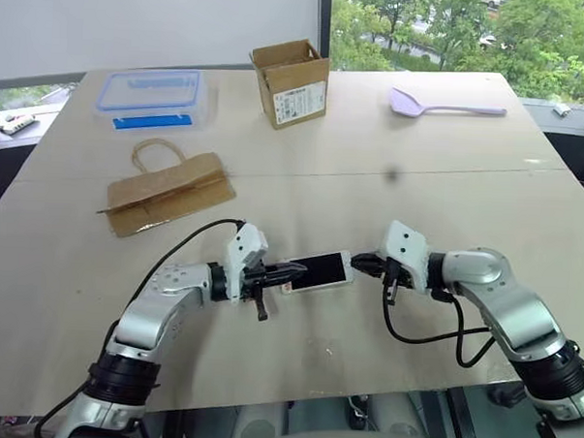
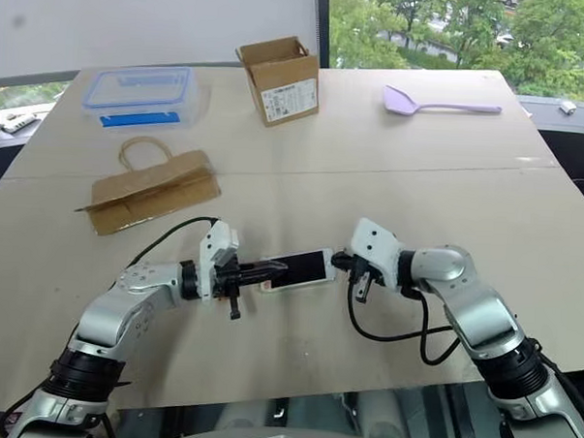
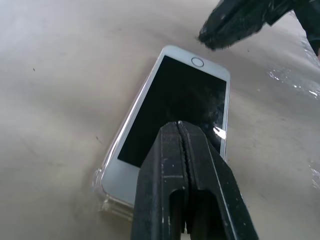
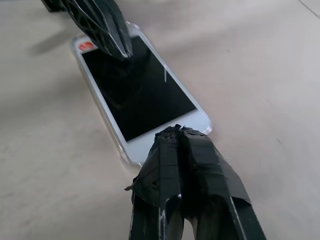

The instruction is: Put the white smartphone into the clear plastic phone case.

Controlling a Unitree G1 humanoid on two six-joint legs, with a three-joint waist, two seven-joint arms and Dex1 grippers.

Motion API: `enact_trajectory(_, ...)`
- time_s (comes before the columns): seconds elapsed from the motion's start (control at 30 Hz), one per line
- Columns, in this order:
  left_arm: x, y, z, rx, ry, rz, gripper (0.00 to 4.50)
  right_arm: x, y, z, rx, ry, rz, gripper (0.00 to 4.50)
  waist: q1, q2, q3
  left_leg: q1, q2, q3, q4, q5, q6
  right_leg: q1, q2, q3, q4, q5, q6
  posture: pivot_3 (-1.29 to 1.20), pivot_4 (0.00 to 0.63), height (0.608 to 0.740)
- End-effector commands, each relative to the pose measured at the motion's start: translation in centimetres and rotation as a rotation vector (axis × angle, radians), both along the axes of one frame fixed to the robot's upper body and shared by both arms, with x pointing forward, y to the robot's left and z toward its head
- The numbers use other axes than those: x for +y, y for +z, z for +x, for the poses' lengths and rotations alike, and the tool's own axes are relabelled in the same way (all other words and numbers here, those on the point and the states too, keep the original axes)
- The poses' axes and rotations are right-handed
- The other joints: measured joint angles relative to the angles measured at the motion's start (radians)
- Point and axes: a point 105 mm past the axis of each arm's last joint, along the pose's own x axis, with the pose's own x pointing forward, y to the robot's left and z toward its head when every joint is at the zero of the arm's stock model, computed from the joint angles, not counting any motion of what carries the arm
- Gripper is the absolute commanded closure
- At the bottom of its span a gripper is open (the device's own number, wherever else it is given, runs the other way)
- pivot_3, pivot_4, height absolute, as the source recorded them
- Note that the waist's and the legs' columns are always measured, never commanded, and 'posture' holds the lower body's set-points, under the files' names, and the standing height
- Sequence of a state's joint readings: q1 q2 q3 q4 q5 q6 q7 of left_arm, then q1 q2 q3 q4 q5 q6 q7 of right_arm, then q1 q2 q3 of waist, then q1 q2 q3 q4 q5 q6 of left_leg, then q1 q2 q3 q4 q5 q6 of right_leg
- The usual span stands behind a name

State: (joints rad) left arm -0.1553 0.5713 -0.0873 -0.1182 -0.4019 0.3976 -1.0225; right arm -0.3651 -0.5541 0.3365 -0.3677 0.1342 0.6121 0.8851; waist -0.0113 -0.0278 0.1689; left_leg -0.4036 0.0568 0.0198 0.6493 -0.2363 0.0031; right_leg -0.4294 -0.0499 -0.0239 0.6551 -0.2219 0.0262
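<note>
**Phone lies in its case between two closed grippers**

While both grippers sit with their black fingers pressed together and nothing held between them, the white smartphone [image 1: 319,272] lies screen-up on the table [image 1: 371,184], near its front edge and between the two arms. The left gripper [image 1: 297,271] points across at one short end of the phone, its tips over the black screen near that end; in the left wrist view the closed fingers [image 3: 186,165] lie above the glass, though whether they press on it cannot be told. The right gripper [image 1: 360,264] comes in from the other side, its tips at the phone's home-button end; in the right wrist view the fingertips [image 4: 180,145] sit right at that white bezel.

The clear plastic phone case [image 3: 107,202] shows as a thin transparent rim around the phone's edge, standing a little proud at one corner and running along the long side. The phone appears to sit inside it, at least along that side and corner; how fully it is seated at the far end cannot be told.

Farther back on the table, well apart from the phone, are a flattened brown paper bag [image 1: 167,189], a clear food box with a blue lid [image 1: 150,98], an open cardboard box [image 1: 290,81] and a lilac spatula [image 1: 442,106].
</note>
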Motion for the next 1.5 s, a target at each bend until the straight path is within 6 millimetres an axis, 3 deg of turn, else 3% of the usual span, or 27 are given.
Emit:
enact_trajectory(0.03, 0.3, -1.6, -0.2, 0.022, 0.014, 0.036, 4.50, 0.8, 0.6, 0.7, -0.034, 0.005, 0.018, 4.43, 0.000, 0.000, 0.000, 0.000, 0.000, 0.000, 0.000, 0.000, 0.000, 0.000, 0.000, 0.000, 0.000, 0.000, 0.000, 0.00, 0.150, 0.740)
enact_trajectory(0.2, 0.4, -2.3, -0.4, 0.018, 0.019, 0.027, 4.50, 1.5, -1.2, 1.5, 0.022, -0.021, -0.017, 4.43, 0.000, 0.000, 0.000, 0.002, 0.000, 0.000, 0.000, 0.000, 0.000, 0.001, 0.000, 0.000, 0.001, 0.000, 0.000, 0.00, 0.150, 0.740)
enact_trajectory(0.63, 0.9, -3.0, -0.7, 0.019, 0.034, 0.023, 4.50, 0.6, -7.8, -0.4, 0.262, -0.018, -0.201, 4.43, -0.001, 0.002, -0.017, 0.010, 0.000, 0.000, 0.000, 0.000, 0.000, 0.008, 0.000, 0.000, 0.000, 0.000, 0.000, 0.00, 0.150, 0.740)
enact_trajectory(0.8, 0.9, -2.9, -0.6, 0.016, 0.039, 0.021, 4.50, 0.0, -9.2, -0.6, 0.386, -0.092, -0.233, 4.43, -0.002, 0.004, -0.025, 0.020, 0.001, 0.000, -0.003, 0.000, 0.000, 0.016, -0.001, -0.001, -0.002, -0.001, 0.000, 0.00, 0.150, 0.740)
enact_trajectory(1.13, 0.8, -3.0, -0.5, 0.016, 0.051, 0.018, 4.50, -0.2, -11.8, -1.8, 0.503, -0.088, -0.313, 4.43, -0.002, 0.008, -0.048, 0.022, 0.000, 0.000, -0.007, 0.000, 0.000, 0.017, -0.003, -0.001, -0.006, -0.001, -0.001, 0.00, 0.150, 0.740)
enact_trajectory(1.33, 0.7, -2.5, -0.4, 0.008, 0.067, 0.008, 4.50, -0.1, -11.5, -1.2, 0.463, -0.105, -0.269, 4.43, -0.003, 0.009, -0.051, 0.024, 0.001, -0.002, -0.009, -0.003, -0.005, 0.019, -0.004, -0.003, -0.009, -0.001, -0.001, 0.00, 0.150, 0.740)
enact_trajectory(1.5, 0.4, -0.3, 0.2, -0.028, 0.103, -0.091, 4.50, 1.9, -5.4, 1.4, 0.200, -0.083, 0.058, 4.43, -0.003, 0.006, -0.046, 0.023, 0.000, -0.003, -0.011, -0.003, -0.005, 0.019, -0.004, -0.004, -0.012, -0.001, 0.000, 0.00, 0.150, 0.740)
